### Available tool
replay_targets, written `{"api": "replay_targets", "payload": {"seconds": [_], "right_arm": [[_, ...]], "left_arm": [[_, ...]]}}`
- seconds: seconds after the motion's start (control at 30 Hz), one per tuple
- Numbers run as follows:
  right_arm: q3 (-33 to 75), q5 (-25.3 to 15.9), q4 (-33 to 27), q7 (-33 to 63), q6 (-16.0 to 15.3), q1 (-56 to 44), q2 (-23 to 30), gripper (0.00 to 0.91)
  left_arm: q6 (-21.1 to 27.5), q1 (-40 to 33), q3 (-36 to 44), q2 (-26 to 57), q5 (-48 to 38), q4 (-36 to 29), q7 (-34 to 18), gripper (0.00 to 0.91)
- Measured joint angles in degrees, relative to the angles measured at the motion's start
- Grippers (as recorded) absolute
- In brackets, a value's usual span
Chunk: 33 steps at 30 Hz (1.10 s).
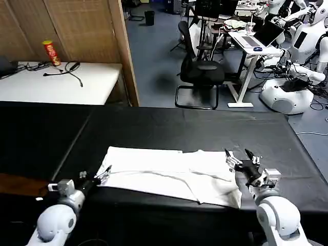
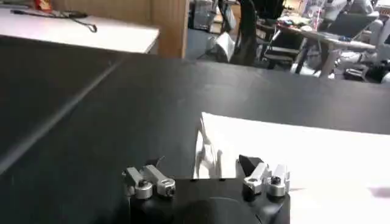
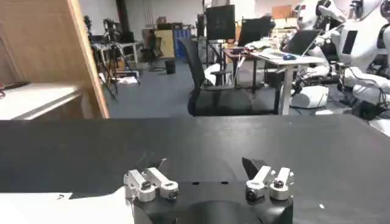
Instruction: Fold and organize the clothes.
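Left gripper [image 1: 105, 173] and right gripper [image 1: 239, 155], both spread wide, flank the T-shirt [image 1: 171, 171] near the table's [image 1: 154, 128] front edge; apparently part-folded lengthwise, crosswise folds remaining.

Both arms end in rounded white-grey wrist shells. Each claw, left claw [image 1: 105, 173] and right claw [image 1: 239, 157], has a black body and 2 silver knuckles with screws.

A black-draped counter [image 1: 169, 128] spans the foreground. Beyond its far left corner stands a white table [image 1: 56, 82] carrying a red can [image 1: 51, 53] and black cables [image 1: 64, 69], backed by a wooden partition [image 1: 77, 28]. Past the far edge, grey-blue floor [image 1: 154, 66] holds a black office chair [image 1: 197, 69] and a white desk [image 1: 251, 46] with a laptop [image 1: 266, 33].
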Motion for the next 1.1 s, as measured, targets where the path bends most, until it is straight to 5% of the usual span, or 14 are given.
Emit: {"api": "replay_targets", "payload": {"seconds": [0.23, 0.27, 0.4, 0.47, 0.63, 1.1], "right_arm": [[-0.21, -0.67, -0.06, -0.21, 0.44, 0.03, 0.42, 0.878], [-0.33, -0.72, -0.08, -0.23, 0.46, 0.19, 0.58, 0.878], [-0.75, -1.33, -0.05, -0.49, 0.67, 0.62, 1.32, 0.878], [-0.8, -1.69, -0.02, -0.64, 0.81, 0.69, 1.61, 0.878], [-0.41, -1.78, 0.45, -0.82, 0.94, 0.53, 1.76, 0.878], [-0.7, -2.09, 0.62, -0.82, 1.35, 0.15, 3.17, 0.878]], "left_arm": [[-1.32, 0.56, 1.16, -1.23, 3.75, 0.2, 1.72, 0.38], [-1.35, 0.57, 1.25, -1.25, 3.99, 0.16, 1.88, 0.234], [-1.04, 0.09, 1.73, -1.27, 4.08, 0.28, 2.02, 0.156], [-0.45, -0.38, 1.82, -1.27, 3.36, 0.62, 2.08, 0.0], [0.47, -0.92, 1.34, -0.51, 1.24, 1.59, 2.92, 0.0], [-7.49, 0.28, -6.85, 10.91, 21.12, 5.51, 3.23, 0.0]]}}
